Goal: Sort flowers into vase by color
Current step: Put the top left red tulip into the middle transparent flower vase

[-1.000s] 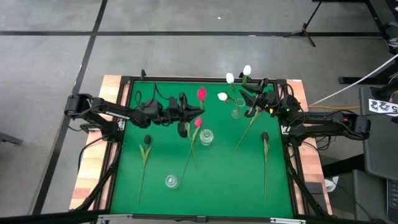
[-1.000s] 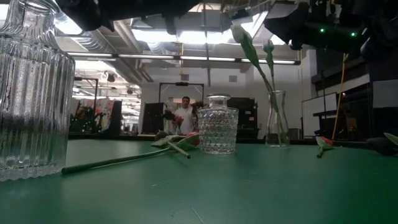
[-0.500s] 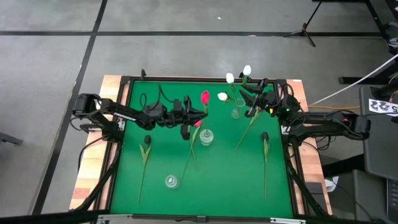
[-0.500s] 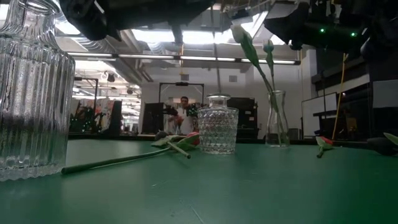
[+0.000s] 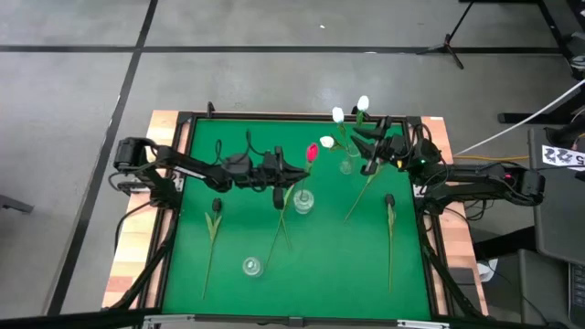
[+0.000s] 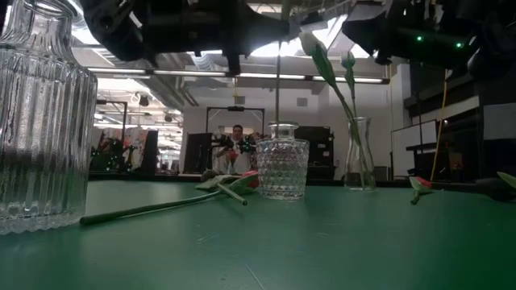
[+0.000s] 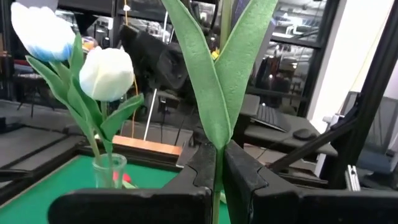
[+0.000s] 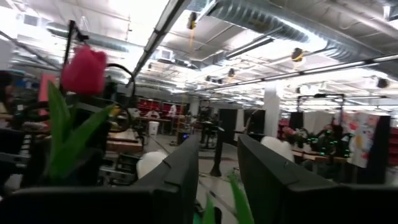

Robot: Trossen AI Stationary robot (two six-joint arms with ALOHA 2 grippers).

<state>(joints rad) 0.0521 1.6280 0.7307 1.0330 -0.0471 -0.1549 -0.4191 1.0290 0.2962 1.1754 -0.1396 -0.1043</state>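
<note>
The left claw (image 5: pixel 285 176), closed on the thin green stem of a pink-red artificial tulip (image 5: pixel 313 152), is carrying it to the right across the upper middle of the high view; 1 second ago the head was over the counter further left, and it is now sitting just up and right of the squat cut-glass jar (image 5: pixel 303 200) at the frame's centre. In the left wrist view the stem and its 2 long leaves are rising straight from between the closed fingers (image 7: pixel 244 171). This suggests the flower is being put in the jar, with lowering the stem into its mouth the step in hand.

The right claw (image 5: pixel 370 162) is waiting in the upper right of the high view beside the white flowers; it is partly open.

The narrow clear glass vase (image 5: pixel 346 166) in the upper right is holding 3 white tulips (image 5: pixel 338 115). The cut-glass jar already has the held tulip's stem in its mouth, and the ribbed clear glass bottle (image 5: pixel 251 266) at lower centre is standing empty.

On the green counter (image 5: pixel 329 265), 2 dark blackish tulips (image 5: pixel 216 206) are lying at the left and right, a second pink-red tulip (image 6: pixel 247 182) is lying just beside the jar, and 1 more long stem is slanting under the right claw.
</note>
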